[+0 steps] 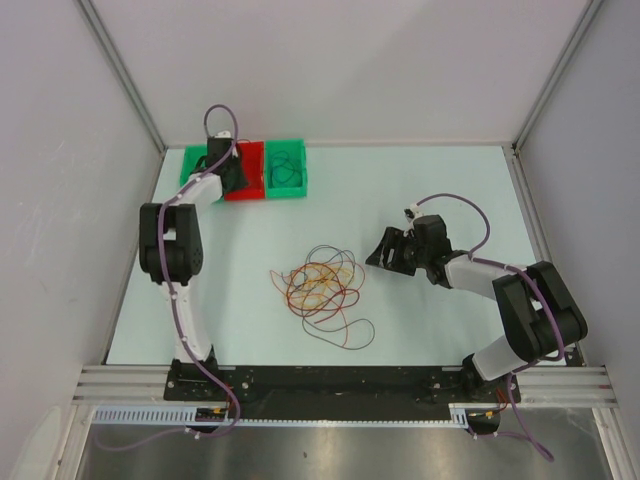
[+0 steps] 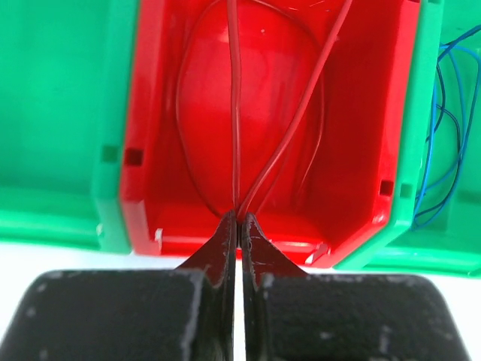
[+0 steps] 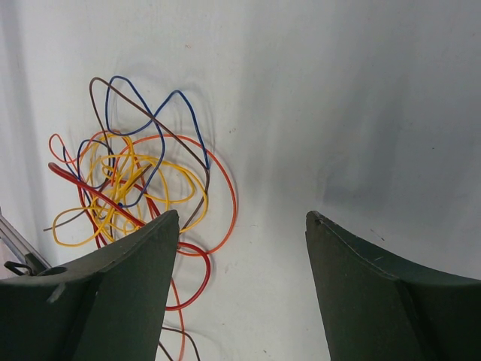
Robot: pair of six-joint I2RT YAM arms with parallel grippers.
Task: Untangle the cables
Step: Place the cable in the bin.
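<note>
A: Where's the tangle of cables [image 1: 322, 288]?
B: In the middle of the tabletop [image 1: 420, 180]. Loose loops of yellow, orange, red, blue and brown are piled over one another, and 1 reddish loop trails toward the near edge.
A: And the right fingers [image 3: 128, 293]?
B: Spread wide, gripping nothing. They hang over bare tabletop just right of the heap, apart from it.
A: The left fingers [image 2: 228, 244]?
B: Pinched tight on a red cable [image 2: 234, 113] at the near wall of the red bin [image 2: 150, 113]. 2 strands run from the pinch into the bin, where more red cable lies curled.
A: Anything beside it?
B: 3 bins stand in a row at the far left — the red one between 2 green. The green bin [image 2: 421, 113] on its right holds thin blue cables [image 2: 440, 135].
</note>
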